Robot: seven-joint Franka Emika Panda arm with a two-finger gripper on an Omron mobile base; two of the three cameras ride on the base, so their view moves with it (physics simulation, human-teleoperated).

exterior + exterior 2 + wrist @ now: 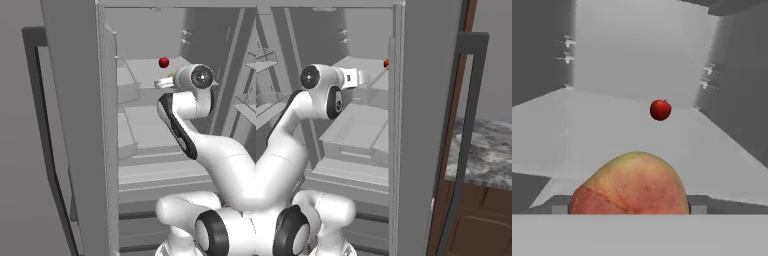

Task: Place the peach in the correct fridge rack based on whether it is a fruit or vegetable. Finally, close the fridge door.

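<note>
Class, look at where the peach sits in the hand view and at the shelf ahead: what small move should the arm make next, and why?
Probably ease forward and down onto the fridge rack, then release. The peach sits close in front of the hand camera, apparently held in the gripper, at the rack's front edge. The red fruit already rests farther back on that same rack, suggesting this is the fruit shelf.

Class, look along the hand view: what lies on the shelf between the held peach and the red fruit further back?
Nothing: in the hand view, bare grey fridge rack stretches from the peach to the red fruit.
</note>
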